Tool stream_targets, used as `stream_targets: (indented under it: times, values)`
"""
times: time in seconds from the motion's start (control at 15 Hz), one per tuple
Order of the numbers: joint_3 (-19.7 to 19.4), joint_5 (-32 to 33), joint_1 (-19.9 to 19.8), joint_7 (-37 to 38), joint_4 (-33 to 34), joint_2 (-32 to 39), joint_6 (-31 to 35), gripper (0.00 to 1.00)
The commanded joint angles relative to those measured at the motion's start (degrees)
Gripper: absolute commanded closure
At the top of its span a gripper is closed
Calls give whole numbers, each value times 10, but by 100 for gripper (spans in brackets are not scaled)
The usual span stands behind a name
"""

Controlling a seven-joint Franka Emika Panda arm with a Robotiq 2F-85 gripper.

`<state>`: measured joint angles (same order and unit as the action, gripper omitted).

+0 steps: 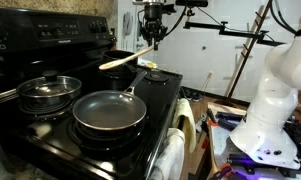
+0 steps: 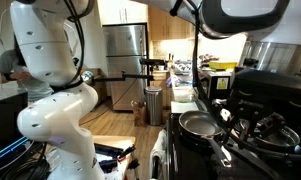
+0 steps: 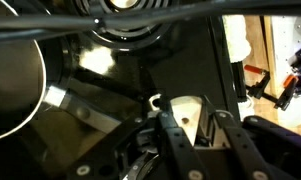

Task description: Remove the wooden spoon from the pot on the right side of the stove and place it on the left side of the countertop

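Note:
My gripper (image 1: 151, 40) hangs above the back right of the black stove (image 1: 162, 108) and is shut on the handle end of the wooden spoon (image 1: 124, 60). The spoon is held in the air and slants down to the left, with its bowl end toward the back panel. In the wrist view the jaws (image 3: 186, 120) clamp the pale handle end (image 3: 180, 104), which has a small hole. The dark pot with a shiny rim (image 3: 125, 12) shows at the left edge of the wrist view. In an exterior view the pot (image 1: 124, 70) lies below the spoon and is hard to make out.
A frying pan (image 1: 110, 110) sits at the stove's front and also shows in the other exterior view (image 2: 198, 123). A steel pot with a glass lid (image 1: 48, 92) is next to it. A white towel (image 1: 172, 155) hangs on the oven front. The robot's white base (image 1: 275, 110) stands nearby.

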<state>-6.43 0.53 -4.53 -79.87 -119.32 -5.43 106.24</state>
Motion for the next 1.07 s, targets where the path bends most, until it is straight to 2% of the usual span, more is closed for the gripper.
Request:
stream_targets:
  times: [0.0,0.33,0.53,0.6,0.67,0.87,0.93,1.0]
  values:
    - [21,38,23,-44,-3,16,30,93]
    - [47,54,47,-75,-7,26,93,93]
    - [54,28,55,-106,-11,24,121,93]
    - [55,39,53,-74,0,29,94,93]
    - [56,39,54,-74,0,29,95,70]
    - [55,39,53,-74,0,30,95,70]
    - [55,39,53,-74,0,30,95,93]
    - [56,49,54,-68,9,32,87,93]
